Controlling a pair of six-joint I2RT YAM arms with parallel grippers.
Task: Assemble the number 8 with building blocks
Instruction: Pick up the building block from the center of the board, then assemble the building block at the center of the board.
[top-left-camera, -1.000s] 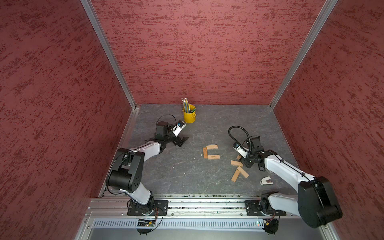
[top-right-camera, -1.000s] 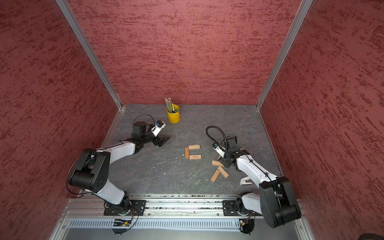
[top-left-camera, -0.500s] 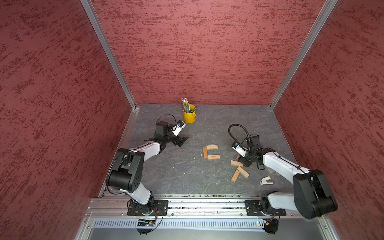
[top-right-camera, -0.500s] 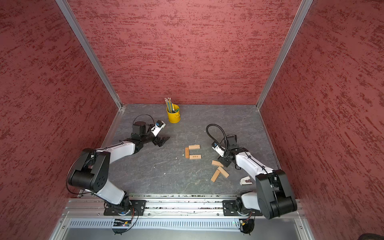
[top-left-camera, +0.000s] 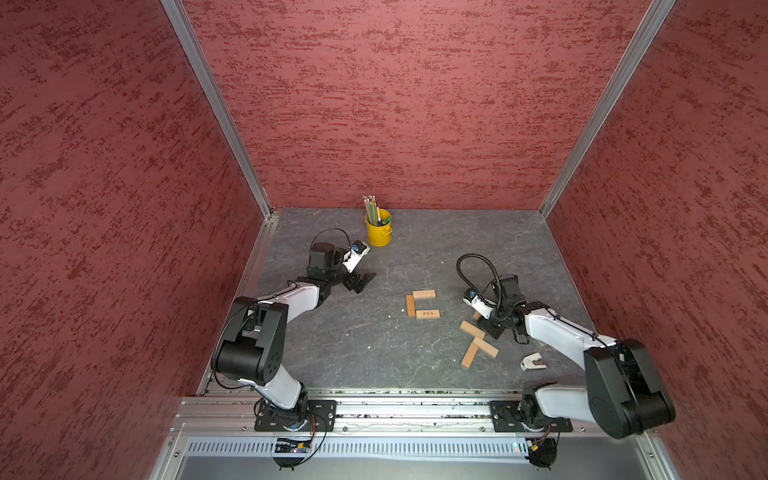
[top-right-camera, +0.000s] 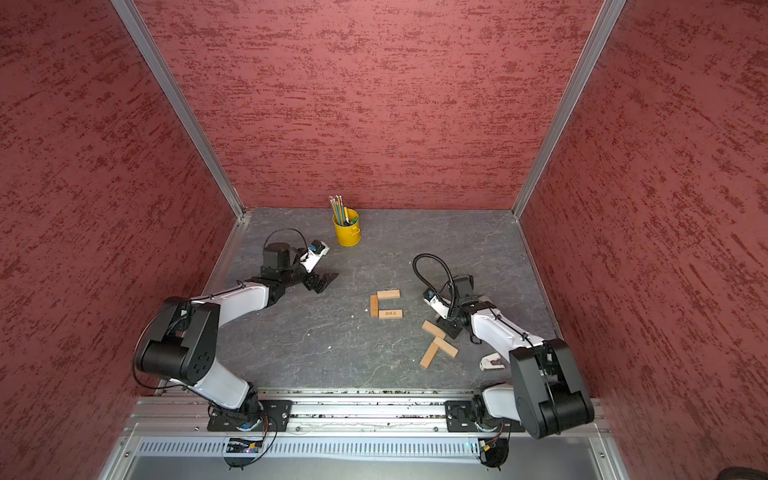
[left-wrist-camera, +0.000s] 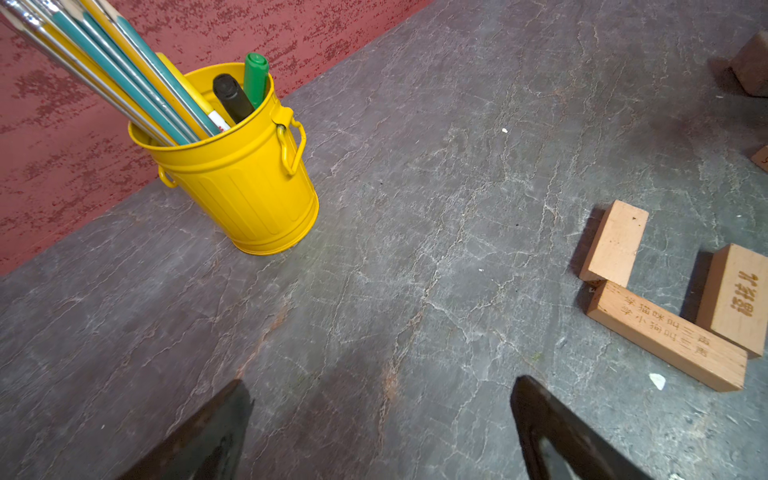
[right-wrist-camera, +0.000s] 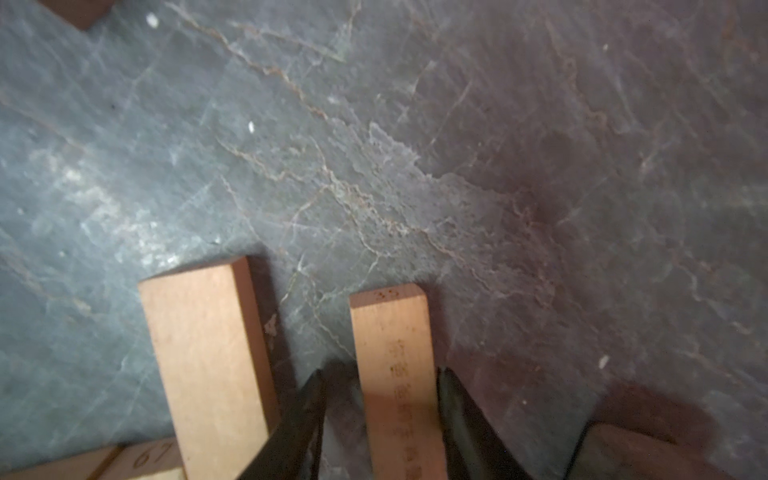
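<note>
Three tan building blocks (top-left-camera: 424, 294) lie as a C in mid-table, the number 8 only in part, also in the left wrist view (left-wrist-camera: 665, 336). Three more (top-right-camera: 446, 347) lie loose by the right arm (top-left-camera: 472, 329). My right gripper (top-left-camera: 484, 322) (right-wrist-camera: 382, 374) is low over the table and straddles another block (right-wrist-camera: 390, 353) standing on its narrow edge. One finger touches it and floor shows between it and the other finger, and the gripper is still closing. My left gripper (top-left-camera: 361, 282) (left-wrist-camera: 382, 388) rests open and empty at the back left.
A yellow bucket of pencils and markers (top-left-camera: 378, 230) (left-wrist-camera: 245, 174) stands at the back near the left gripper. A small white-grey plastic piece (top-left-camera: 532, 360) lies at the front right. A flat block (right-wrist-camera: 208, 353) lies close beside the straddled one.
The right gripper's jaws have drawn in around the block beneath them, and the wrist has shifted slightly. The left arm and the C of blocks have not moved.
</note>
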